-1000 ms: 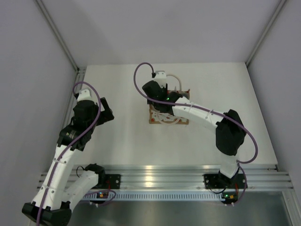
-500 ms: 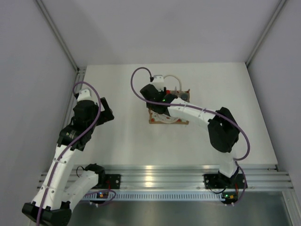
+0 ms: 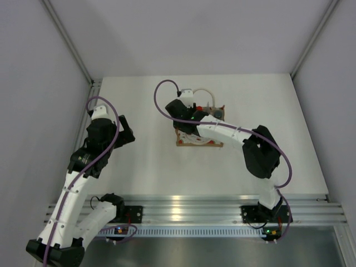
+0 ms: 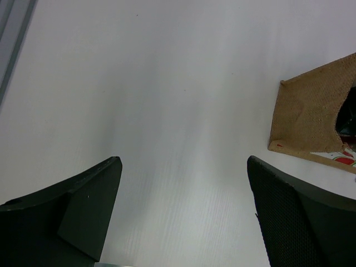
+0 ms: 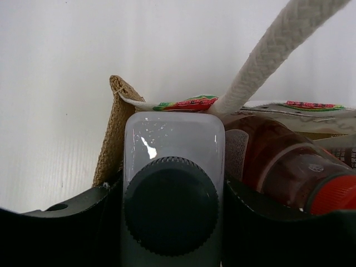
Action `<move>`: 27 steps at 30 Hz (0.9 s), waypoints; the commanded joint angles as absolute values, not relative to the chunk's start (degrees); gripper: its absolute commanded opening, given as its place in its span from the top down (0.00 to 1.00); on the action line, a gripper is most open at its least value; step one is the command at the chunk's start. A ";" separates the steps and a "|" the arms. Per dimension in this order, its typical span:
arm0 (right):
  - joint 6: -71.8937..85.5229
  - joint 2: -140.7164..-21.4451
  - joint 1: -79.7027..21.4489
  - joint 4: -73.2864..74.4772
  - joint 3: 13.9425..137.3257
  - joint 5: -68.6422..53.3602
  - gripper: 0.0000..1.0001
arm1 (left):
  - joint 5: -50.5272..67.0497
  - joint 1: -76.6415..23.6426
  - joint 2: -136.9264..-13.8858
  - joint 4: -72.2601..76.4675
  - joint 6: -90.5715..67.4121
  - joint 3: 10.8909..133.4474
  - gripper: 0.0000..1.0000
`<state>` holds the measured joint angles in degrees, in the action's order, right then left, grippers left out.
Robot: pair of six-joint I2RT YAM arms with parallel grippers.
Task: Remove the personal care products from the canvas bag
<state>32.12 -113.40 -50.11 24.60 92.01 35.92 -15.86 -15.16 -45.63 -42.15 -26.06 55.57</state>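
Toward far middle of white bench (image 3: 144, 161), small tan canvas bag with cream rope handles (image 3: 198, 140) sits under right arm. Right gripper (image 5: 172, 214) in bag mouth, fingers clamped on either side of white bottle with dark grey screw cap (image 5: 171, 161) — extraction step in hand, bottle not yet out. Red nozzle-topped bottle (image 5: 289, 167) crowds just beside. Left gripper (image 4: 183, 217) spread wide, empty, toward left edge. Next move calls for straight lift clear of cream rope handle (image 5: 267, 61) — without dragging bag along.

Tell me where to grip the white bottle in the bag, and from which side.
Grip the white bottle by its flat side walls just below the dark cap, from straight above: it stands cap-up, hemmed between the canvas bag and the red bottle.
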 commanded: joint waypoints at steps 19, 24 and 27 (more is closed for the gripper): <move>26.46 -111.01 -49.83 18.81 93.86 39.64 1.00 | -15.03 -15.29 -45.88 -41.48 -26.28 55.11 0.02; 25.84 -109.60 -50.01 18.81 95.01 40.08 1.00 | -15.03 -15.21 -45.70 -41.57 -26.19 55.11 0.02; 25.49 -108.64 -50.01 18.81 95.27 40.25 1.00 | -15.20 -15.21 -45.53 -41.48 -26.19 55.11 0.02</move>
<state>28.80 -113.38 -50.09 22.63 91.64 36.14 -15.44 -15.16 -45.65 -42.15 -26.06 55.55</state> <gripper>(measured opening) 0.481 0.984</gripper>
